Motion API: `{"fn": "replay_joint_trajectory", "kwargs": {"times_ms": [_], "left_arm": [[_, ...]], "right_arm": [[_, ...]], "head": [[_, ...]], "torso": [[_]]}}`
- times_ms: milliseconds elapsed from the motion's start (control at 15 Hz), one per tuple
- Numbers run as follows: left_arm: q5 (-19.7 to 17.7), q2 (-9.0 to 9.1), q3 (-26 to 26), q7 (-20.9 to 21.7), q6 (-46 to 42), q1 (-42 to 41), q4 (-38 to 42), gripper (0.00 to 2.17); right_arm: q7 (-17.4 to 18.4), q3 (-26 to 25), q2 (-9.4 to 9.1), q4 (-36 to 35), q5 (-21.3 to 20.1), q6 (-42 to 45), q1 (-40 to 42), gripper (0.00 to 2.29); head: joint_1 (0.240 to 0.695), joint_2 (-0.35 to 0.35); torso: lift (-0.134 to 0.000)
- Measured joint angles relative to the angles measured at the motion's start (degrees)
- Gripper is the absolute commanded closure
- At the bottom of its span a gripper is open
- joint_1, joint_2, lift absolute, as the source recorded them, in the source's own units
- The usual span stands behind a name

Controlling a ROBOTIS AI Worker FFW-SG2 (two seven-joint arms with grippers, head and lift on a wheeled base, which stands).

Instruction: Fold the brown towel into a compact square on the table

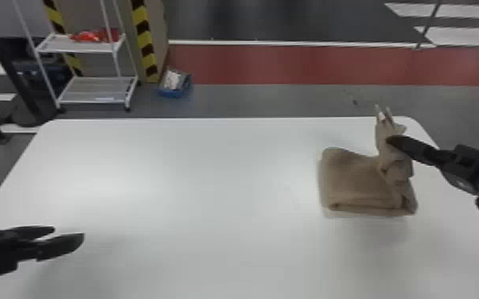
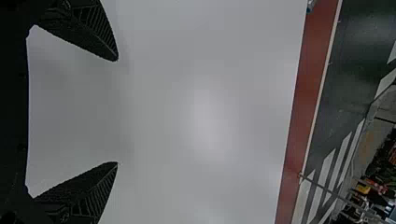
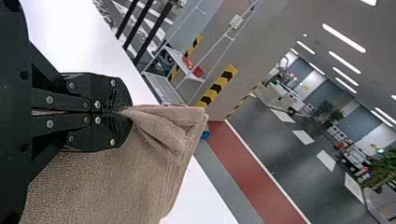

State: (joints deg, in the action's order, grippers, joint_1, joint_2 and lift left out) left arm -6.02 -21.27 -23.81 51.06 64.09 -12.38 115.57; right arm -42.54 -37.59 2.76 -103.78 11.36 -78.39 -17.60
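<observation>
The brown, soft-textured fabric towel [image 1: 356, 175] lies toward the right side of the white, round-cornered desk [image 1: 195, 179], partly folded into a rough rectangle, with layered edges along its near side. Its right part is bunched and raised, the lifted tip pinched, its stitched border creased into pleats.

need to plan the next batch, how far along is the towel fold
Done so far, it seems: the brown towel lies in folded layers toward the right side of the table. In hand: the right tool pinches a bunched part raised at the towel's right end. To do: probably lay that part down and square the edges. The left tool hangs open above the table.
</observation>
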Motion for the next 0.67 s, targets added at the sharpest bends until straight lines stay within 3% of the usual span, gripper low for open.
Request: {"fn": "replay_joint_trajectory", "kwargs": {"times_ms": [200,667], "left_arm": [[-0.20,-0.45,-0.25,0.07,-0.16,0.07,-0.76,0.09],[-0.47,-1.14,0.20,0.09,-1.37,1.30,-3.74,0.09]], "right_arm": [[0.80,5.41,-1.70,-0.85,-4.96,-0.16,0.32,1.95],[2.40,10.81,-1.60,-0.81,-12.72,-4.25,-1.02,1.94]], "head": [[0.695,0.068],[0.695,0.087]], "torso": [[-0.123],[-0.123]]}}
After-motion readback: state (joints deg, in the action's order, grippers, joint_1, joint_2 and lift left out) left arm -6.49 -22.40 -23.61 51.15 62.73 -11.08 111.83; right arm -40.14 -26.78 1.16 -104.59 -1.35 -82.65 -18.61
